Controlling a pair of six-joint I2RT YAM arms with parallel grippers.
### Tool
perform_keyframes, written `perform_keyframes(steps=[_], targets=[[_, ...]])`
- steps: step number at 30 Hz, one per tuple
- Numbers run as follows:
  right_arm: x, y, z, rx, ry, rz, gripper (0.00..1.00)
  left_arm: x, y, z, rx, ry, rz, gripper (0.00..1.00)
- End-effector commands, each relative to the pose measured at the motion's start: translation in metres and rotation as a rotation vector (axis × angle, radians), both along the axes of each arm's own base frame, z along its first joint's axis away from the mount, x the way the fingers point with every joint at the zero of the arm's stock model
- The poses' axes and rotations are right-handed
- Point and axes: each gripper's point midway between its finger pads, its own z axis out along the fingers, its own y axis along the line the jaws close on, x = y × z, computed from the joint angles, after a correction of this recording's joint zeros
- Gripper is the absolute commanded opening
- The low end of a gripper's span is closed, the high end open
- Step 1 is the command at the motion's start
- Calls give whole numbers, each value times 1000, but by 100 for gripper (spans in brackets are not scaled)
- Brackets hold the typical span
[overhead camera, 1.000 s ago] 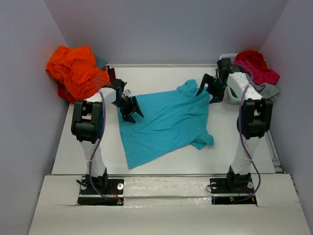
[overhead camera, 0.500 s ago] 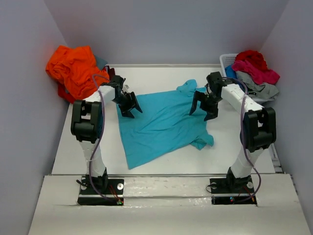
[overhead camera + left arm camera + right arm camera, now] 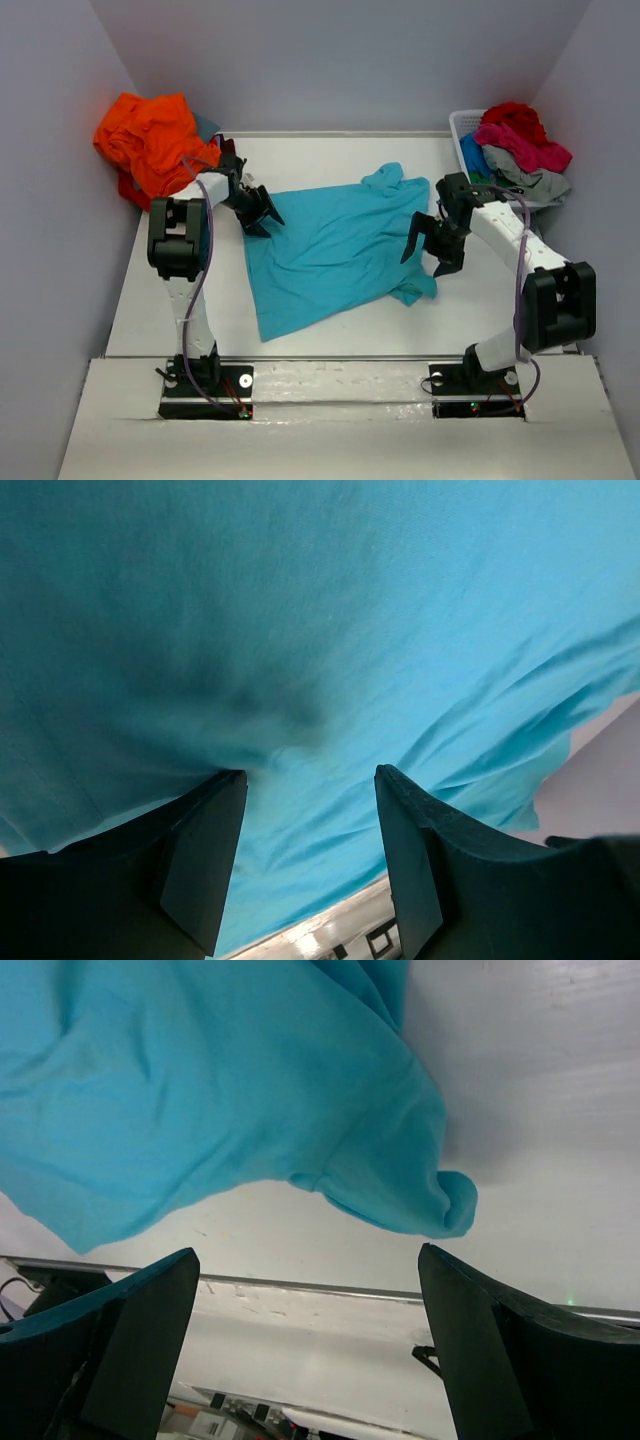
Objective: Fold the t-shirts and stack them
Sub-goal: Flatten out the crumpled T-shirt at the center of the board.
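Now right gripper (image 3: pixel 426 263) agape over turquoise t-shirt (image 3: pixel 330 250)

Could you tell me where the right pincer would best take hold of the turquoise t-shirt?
Probably the crumpled sleeve at the near right corner of the turquoise t-shirt, from above: it bunches into a raised fold the open right pincer can straddle, while the body lies flat.
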Motion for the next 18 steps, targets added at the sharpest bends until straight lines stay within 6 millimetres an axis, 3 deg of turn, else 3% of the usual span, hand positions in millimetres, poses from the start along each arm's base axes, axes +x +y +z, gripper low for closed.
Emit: perform_keyframes(steps=[1, 9, 18], targets=[[-27, -6, -4, -11, 51, -27, 97, 19, 9, -5, 9, -19, 14, 67], [-45, -17, -17, -64, 100, -31, 97, 36, 15, -6, 6, -33, 34, 67], [-51, -22, -30, -95, 150, -20, 97, 63, 47, -6, 23, -54, 106, 67]])
